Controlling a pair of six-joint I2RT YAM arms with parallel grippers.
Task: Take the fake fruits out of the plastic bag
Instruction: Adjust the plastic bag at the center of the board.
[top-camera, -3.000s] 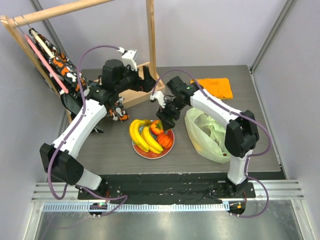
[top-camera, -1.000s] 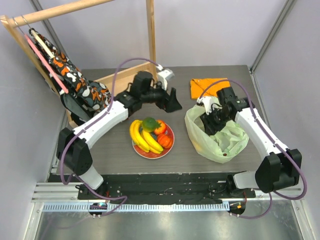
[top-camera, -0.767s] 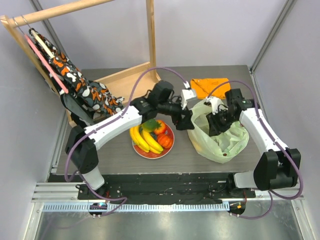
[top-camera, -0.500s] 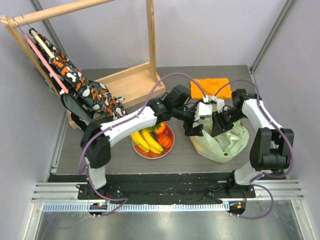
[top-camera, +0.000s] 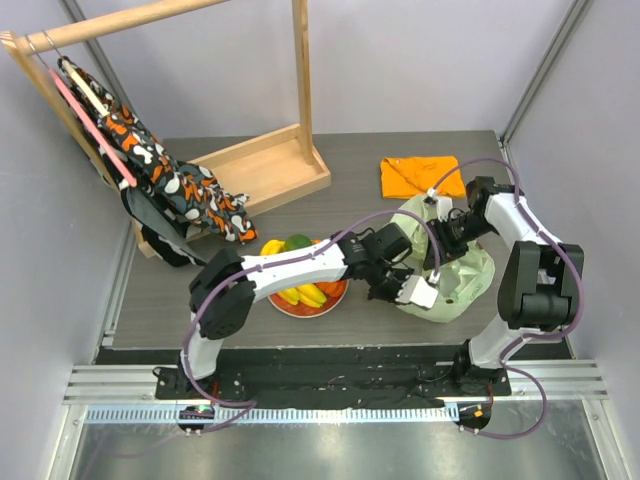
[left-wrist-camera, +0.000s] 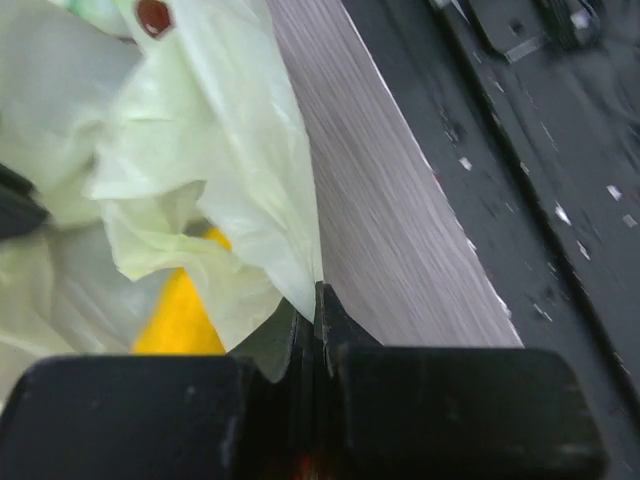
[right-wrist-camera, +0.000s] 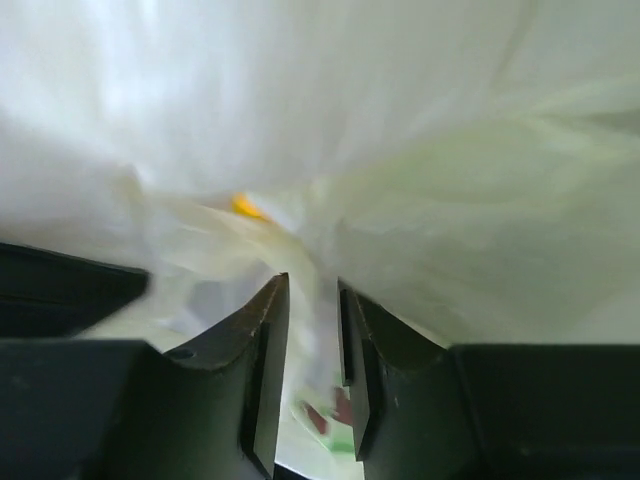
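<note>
The plastic bag lies crumpled at the right of the table. My left gripper reaches across the plate and is shut on the bag's near-left edge. Something yellow shows through the film just behind that pinch. My right gripper is at the bag's far side; its jaws stand narrowly apart with nothing between them. On the plate lie bananas, an orange-red fruit and a green one, partly hidden by my left arm.
A folded orange cloth lies behind the bag. A wooden rack with patterned clothes fills the back left. The table's near edge and the black base strip run close beside the left gripper.
My left arm swung from the rack across the plate to the bag's near edge and shut there. My right gripper sank to the bag's far side, its jaws narrowing.
</note>
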